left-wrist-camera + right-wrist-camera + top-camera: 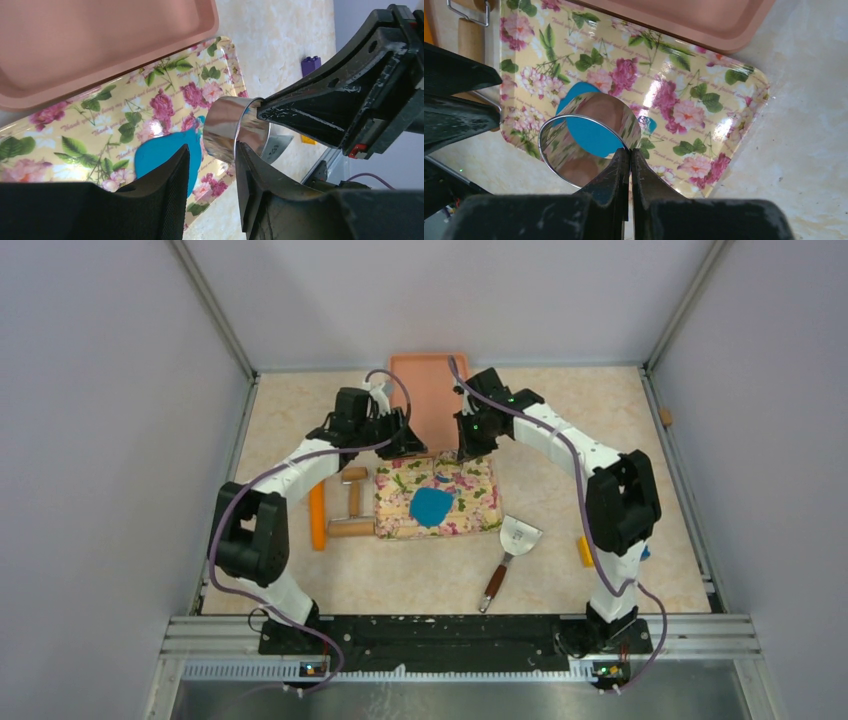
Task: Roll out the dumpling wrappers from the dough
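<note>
The flattening looks done and the cutting not yet begun. The dough (432,506) lies as one thin blue sheet, uneven at the edge, near the middle of the floral tray (480,515), and no neat round wrapper shows in any view. The pink tray (430,390) just behind it holds no disc. The right gripper (630,155) has its fingers pinched tight on the wall of the ring (614,110), which hangs tilted above the floral tray with blue showing through its opening. It does not appear to touch the dough. The left gripper (212,147) hangs close by with its fingers apart and nothing between them that they grasp; the ring sits just beyond their tips. What remains, as I judge it, is most of the job: press the ring into the sheet, lift out a disc, set it aside, and repeat with the scrap. The rolling pin (350,528) lies left of the floral tray, the scraper (518,537) to its right — both untouched. The table (560,420) is a pale beige marbled top, matte and flat, with a purple block (310,64) on it. Plain grey-white walls with metal corner rails close in three sides — even light, no hard shadows.
</note>
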Controlling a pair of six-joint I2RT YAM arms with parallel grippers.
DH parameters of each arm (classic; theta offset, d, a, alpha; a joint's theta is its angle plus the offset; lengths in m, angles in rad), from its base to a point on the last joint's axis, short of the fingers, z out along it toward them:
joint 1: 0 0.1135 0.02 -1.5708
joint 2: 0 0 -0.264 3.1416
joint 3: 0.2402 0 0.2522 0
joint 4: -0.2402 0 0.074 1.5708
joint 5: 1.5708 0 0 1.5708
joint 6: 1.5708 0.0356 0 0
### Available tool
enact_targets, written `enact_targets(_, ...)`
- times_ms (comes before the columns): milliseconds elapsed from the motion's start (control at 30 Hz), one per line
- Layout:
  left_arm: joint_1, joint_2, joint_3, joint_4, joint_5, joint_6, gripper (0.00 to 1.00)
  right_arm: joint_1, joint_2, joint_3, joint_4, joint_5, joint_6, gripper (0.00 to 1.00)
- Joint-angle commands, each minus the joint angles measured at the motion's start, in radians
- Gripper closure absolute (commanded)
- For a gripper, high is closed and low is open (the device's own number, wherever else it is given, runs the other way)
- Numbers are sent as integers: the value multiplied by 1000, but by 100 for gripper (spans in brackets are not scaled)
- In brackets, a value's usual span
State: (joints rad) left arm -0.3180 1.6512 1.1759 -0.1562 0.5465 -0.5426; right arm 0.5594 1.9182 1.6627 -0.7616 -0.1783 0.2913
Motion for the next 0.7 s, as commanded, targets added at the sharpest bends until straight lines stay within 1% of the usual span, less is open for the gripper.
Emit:
enact_targets(0,-14,11,6,100,85,-57,58,17,-8,43,47,10,37,100)
enact_targets(67,-24,19,-8,114,129,-65,58,24,-4,43,58,8,29,100)
enact_targets(133,-31,18,-22,128,134,-71,59,29,-1,40,64,11,28,100)
enact_targets(333,-32,34,-19,100,102,-62,62,31,5,43,73,1,28,100)
enact_targets(433,-33,36,-27,93,94,-57,65,31,9,60,81,-6,26,100)
enact_targets(667,-33,38,-36,85,84,-45,67,33,8,66,85,-26,26,100)
